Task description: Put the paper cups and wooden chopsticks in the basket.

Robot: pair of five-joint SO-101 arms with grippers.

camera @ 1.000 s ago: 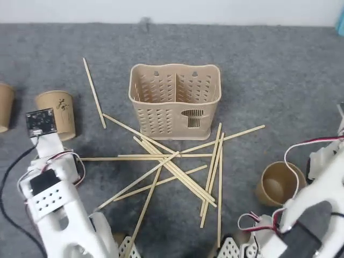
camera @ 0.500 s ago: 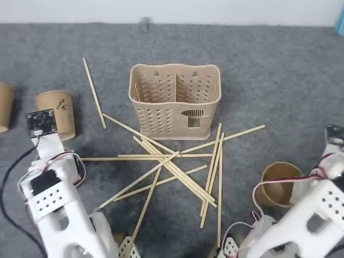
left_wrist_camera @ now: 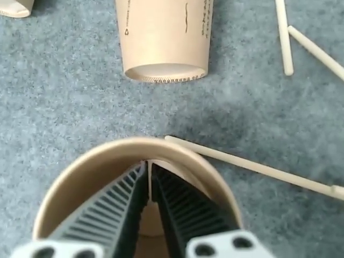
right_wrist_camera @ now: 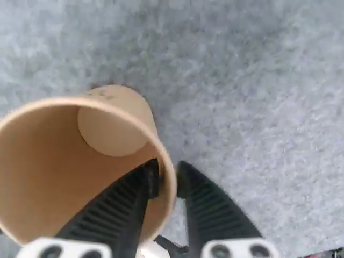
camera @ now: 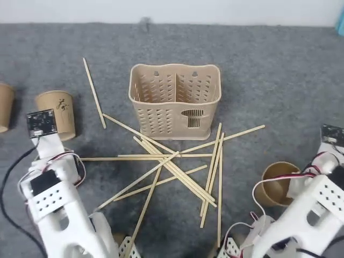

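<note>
The beige slotted basket (camera: 174,99) stands upright at the table's middle. Wooden chopsticks (camera: 177,161) lie scattered in front of it. My right gripper (right_wrist_camera: 166,169) is closing on the wall of a paper cup (right_wrist_camera: 59,172), one finger inside and one outside; this cup (camera: 277,183) sits at the right. My left gripper (left_wrist_camera: 149,165) has its fingers pressed together inside the mouth of another cup (left_wrist_camera: 97,156); I cannot tell whether they pinch its wall. Beyond it a third cup (left_wrist_camera: 164,37) lies on its side, base toward me, and it is the paper cup (camera: 59,110) at the left.
A further cup (camera: 4,106) sits at the far left edge. One chopstick (left_wrist_camera: 252,167) lies just beside the left gripper's cup, and a long one (camera: 94,91) lies left of the basket. Grey carpet covers the table; a pale wall runs along the back.
The right arm has swung over to the cup on the right and is closing on its wall. The left arm has stayed still.
</note>
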